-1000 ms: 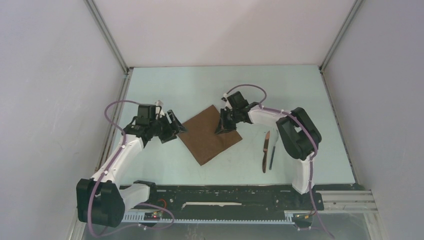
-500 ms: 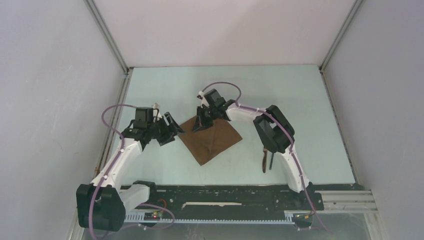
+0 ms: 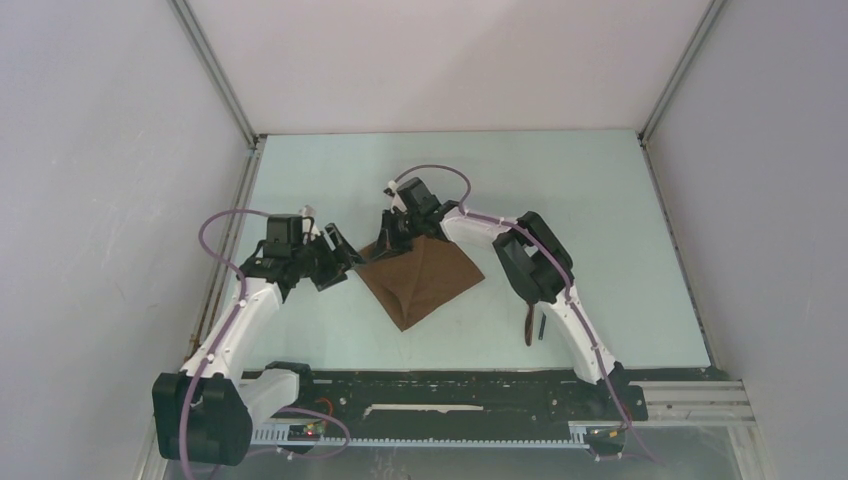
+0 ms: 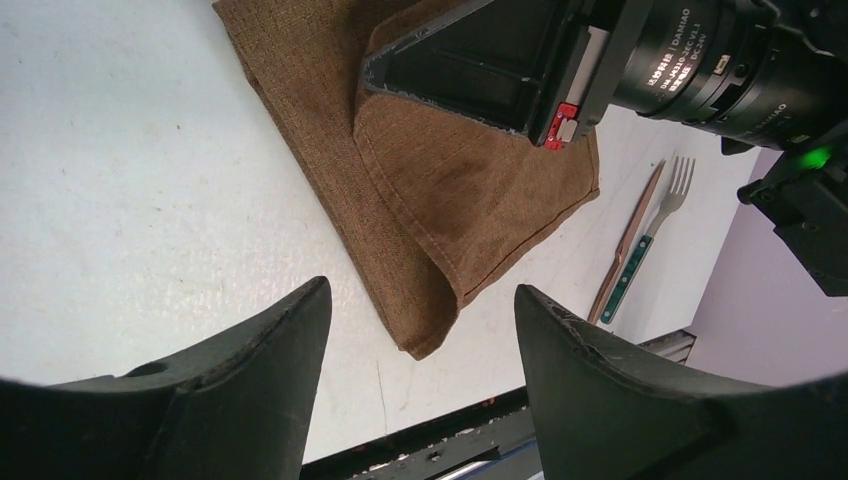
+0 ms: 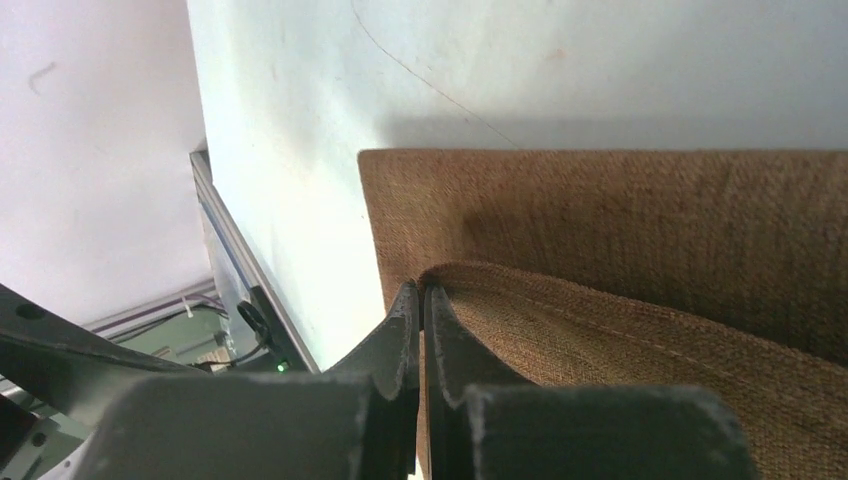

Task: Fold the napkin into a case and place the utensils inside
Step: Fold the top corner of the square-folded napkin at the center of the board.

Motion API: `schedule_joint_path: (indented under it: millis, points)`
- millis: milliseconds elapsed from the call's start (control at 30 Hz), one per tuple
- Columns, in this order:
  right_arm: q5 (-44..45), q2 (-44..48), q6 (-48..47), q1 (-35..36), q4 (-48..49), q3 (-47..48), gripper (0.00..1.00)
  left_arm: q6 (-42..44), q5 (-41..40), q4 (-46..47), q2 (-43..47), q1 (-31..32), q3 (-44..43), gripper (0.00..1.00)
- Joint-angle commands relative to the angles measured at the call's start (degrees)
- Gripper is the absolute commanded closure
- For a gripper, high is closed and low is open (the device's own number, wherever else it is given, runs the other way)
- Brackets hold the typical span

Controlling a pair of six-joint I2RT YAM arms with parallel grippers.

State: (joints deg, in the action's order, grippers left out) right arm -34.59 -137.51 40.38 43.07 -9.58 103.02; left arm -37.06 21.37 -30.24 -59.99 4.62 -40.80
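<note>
My left arm (image 3: 225, 325) and right arm (image 3: 585, 335) were white links with black joints, each trailing a purple cable (image 3: 203, 235). My fingers (image 4: 240, 400) were black wedges. My right wrist showed a green light (image 4: 815, 158).

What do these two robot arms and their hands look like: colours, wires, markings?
The left arm and right arm have slim white links joined by chunky black joints, with a purple cable looping along each. The left hand and right hand are black, each with two wedge-shaped fingers. By the right hand sits a black lens with white lettering and a small red tab.
</note>
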Motion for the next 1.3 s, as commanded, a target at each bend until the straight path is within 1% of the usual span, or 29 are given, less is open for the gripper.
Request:
schedule_joint_path:
  millis: [0, 567, 967, 1067, 1167, 1267]
  points:
    - [0.2, -1.5, 2.1, 0.7, 2.8, 4.1, 1.0, 0.4, 0.8, 0.2, 1.5, -0.6, 0.5, 0.27]
    - [-1.1, -5.8, 4.5, 1.2, 3.7, 9.1, 1.0, 0.8, 1.2, -0.1, 2.0, -0.9, 1.2, 0.27]
    - [-2.2, -7.9, 4.3, 2.1, 2.6, 12.5, 0.95, 0.8, 1.1, -0.4, 2.4, -1.1, 1.5, 0.27]
    - [-2.6, -8.0, 4.2, 2.1, 2.5, 12.7, 0.88, 0.8, 1.0, -0.4, 2.3, -1.1, 1.7, 0.27]
    - [-2.9, -7.5, 4.1, 1.9, 1.4, 13.6, 0.76, 0.8, 0.9, 0.0, 2.0, -1.2, 1.5, 0.27]
    - [-4.8, -5.8, 6.0, 1.0, 2.2, 13.8, 0.65, 0.7, 0.9, 0.2, 1.4, -1.2, 0.8, 0.27]
